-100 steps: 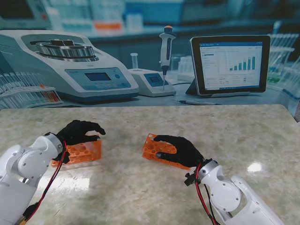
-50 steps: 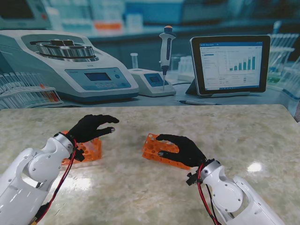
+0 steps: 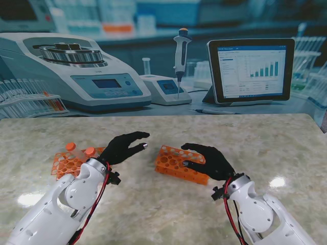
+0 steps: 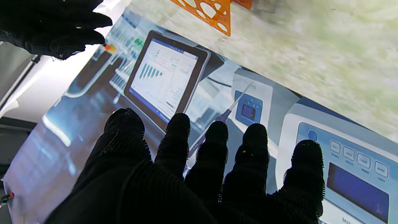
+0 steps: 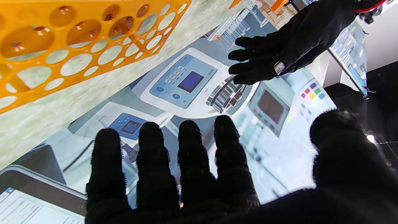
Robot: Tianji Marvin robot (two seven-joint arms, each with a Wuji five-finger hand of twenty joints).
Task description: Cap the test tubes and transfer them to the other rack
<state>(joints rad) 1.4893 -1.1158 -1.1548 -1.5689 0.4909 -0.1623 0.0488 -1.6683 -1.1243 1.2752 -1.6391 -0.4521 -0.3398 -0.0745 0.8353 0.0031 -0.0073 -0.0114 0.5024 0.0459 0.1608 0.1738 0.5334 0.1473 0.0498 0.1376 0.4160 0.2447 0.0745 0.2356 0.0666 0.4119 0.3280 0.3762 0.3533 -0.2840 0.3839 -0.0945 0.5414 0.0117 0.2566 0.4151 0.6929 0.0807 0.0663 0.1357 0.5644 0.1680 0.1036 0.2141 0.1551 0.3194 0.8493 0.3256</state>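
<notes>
Both hands were empty with fingers spread: my left hand [image 3: 124,147] hovered mid-frame between the racks, my right hand [image 3: 210,160] over the near end of the centre rack [image 3: 176,162]. Farther left, the other rack [image 3: 69,162] held two orange-capped tubes [image 3: 90,151]. I judged the risk was my left forearm sweeping those tubes over while reaching across the tabletop [image 3: 265,143].
</notes>
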